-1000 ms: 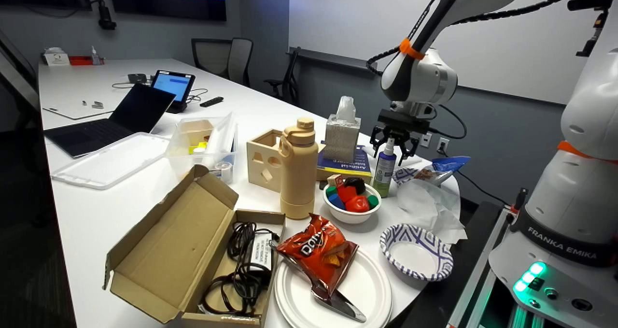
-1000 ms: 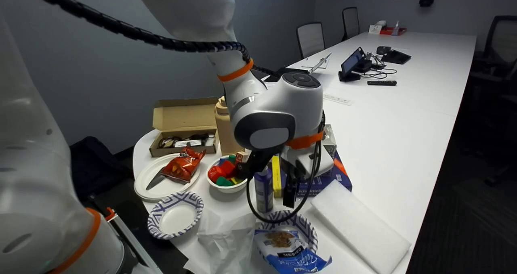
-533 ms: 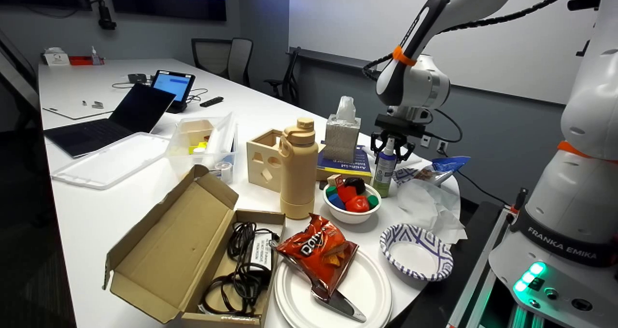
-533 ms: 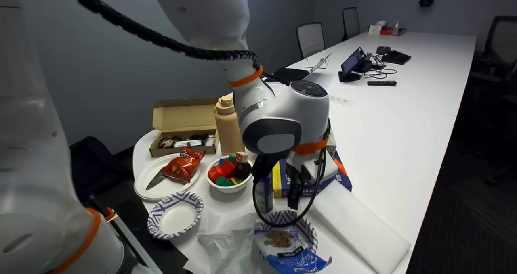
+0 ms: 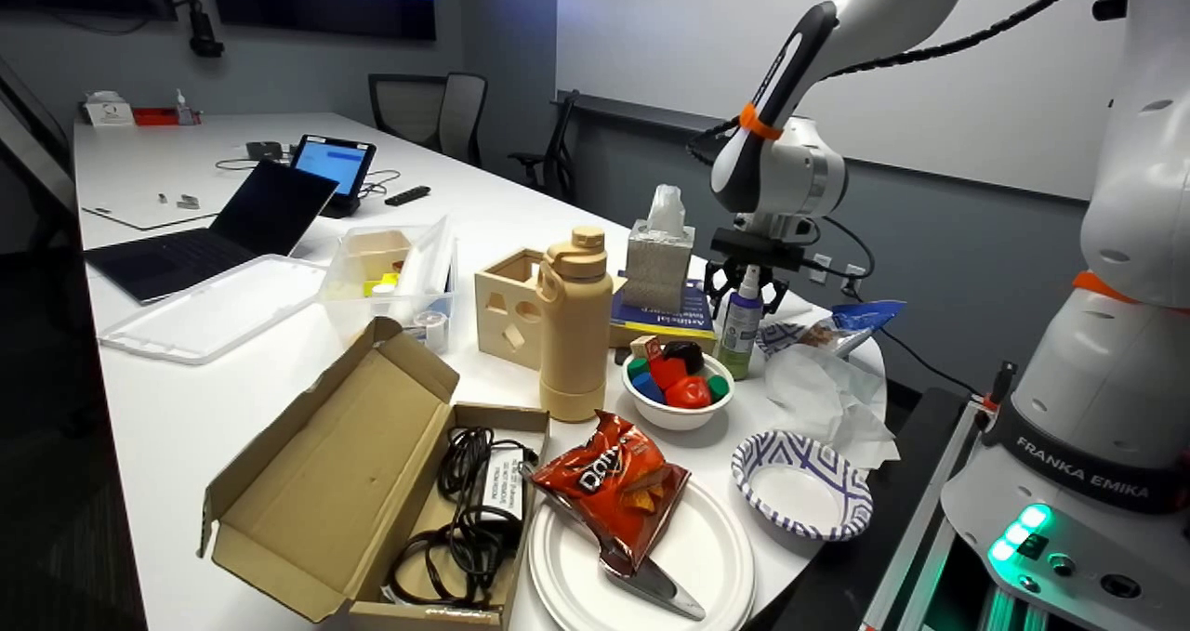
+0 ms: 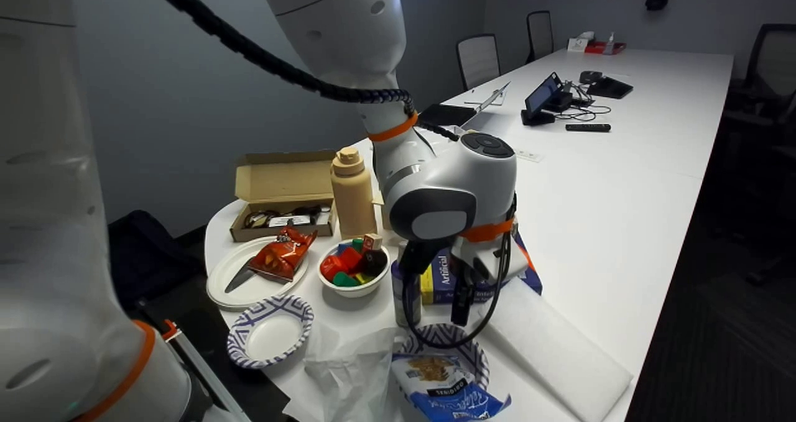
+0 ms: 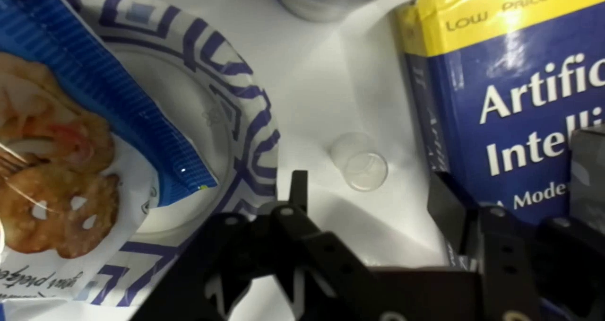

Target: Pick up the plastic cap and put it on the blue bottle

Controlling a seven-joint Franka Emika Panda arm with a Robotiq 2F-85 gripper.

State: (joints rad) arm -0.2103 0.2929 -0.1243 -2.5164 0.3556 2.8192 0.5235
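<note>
A: Where is the translucent plastic cap (image 7: 360, 162)?

B: Just right of center in the wrist view, on the white table (image 7: 312, 89). It is blurred; I cannot tell which end faces the camera.

A: And the black gripper (image 7: 372, 191)?

B: It enters that view from the bottom edge, its fingers (image 7: 298, 188) spread wide, one on either side of the cap, both clear of it.

A: The blue spray bottle (image 5: 741, 326)?

B: It stands upright, right of center in an exterior view, hiding part of the gripper. The wrist view's upper edge cuts off all but its rounded base.

A: What else is hard to see?

B: In the wrist view, a pretzel bag (image 7: 85, 169) runs off the left edge and covers much of a patterned paper bowl (image 7: 260, 155). At the right edge, the title of a navy book (image 7: 501, 103) breaks off after "Artific".
</note>
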